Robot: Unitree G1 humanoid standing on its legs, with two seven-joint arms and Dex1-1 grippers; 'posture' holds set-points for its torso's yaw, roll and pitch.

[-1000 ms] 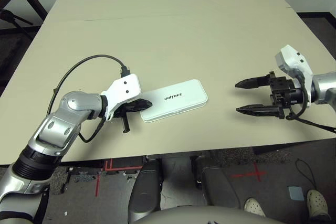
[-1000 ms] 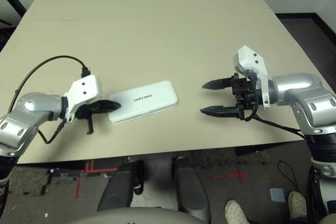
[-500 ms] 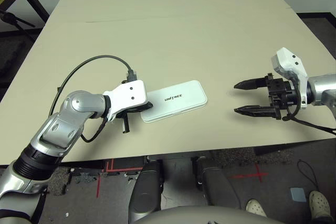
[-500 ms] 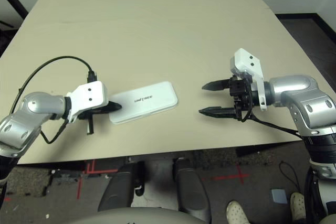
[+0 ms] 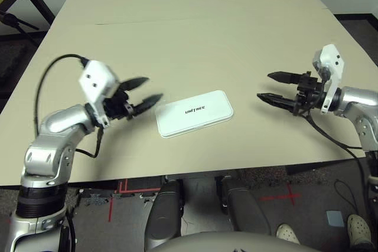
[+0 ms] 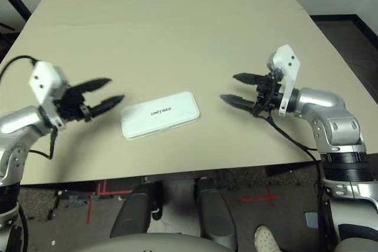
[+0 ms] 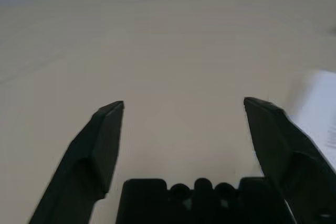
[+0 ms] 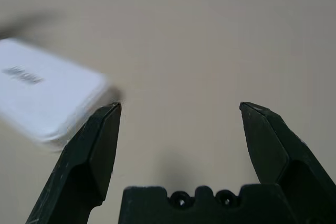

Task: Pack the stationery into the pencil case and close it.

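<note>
Flat white hard-plastic pencil case, rounded corners, smooth glossy lid with small dark logo, lying closed on matte beige table, between both arms. Left two-fingered black gripper: tapered fingers spread wide, holding nothing, just beside the case's left end, apart from it. Right two-fingered black gripper: fingers likewise spread, empty, near the case's right end, not touching
</note>
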